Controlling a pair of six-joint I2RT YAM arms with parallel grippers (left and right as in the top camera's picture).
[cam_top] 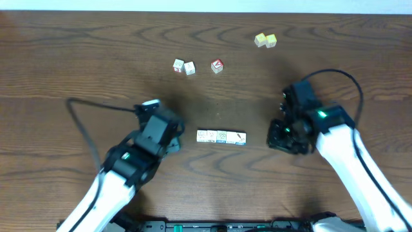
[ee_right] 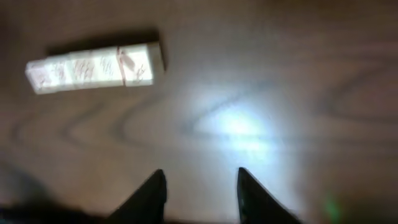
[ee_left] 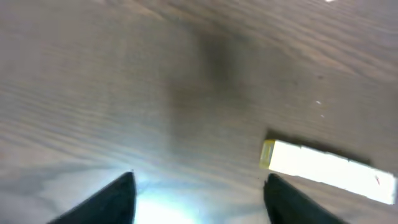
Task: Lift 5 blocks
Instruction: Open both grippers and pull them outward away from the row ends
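Note:
Several whitish printed blocks (cam_top: 221,136) lie end to end in a short row on the wooden table, midway between the two arms. In the left wrist view the row of blocks (ee_left: 326,171) shows bright at the lower right. The right wrist view has the row of blocks (ee_right: 93,67) at the upper left. My left gripper (cam_top: 174,138) stands just left of the row, open, with only bare table between its tips (ee_left: 199,186). Right of the row, my right gripper (cam_top: 278,135) is open too and holds nothing (ee_right: 200,180). Neither gripper touches the row.
Two more pale printed cubes (cam_top: 184,66) and a red-faced cube (cam_top: 217,66) sit farther back on the table. Two yellow cubes (cam_top: 265,40) lie at the back right. A black cable (cam_top: 96,106) trails from the left arm.

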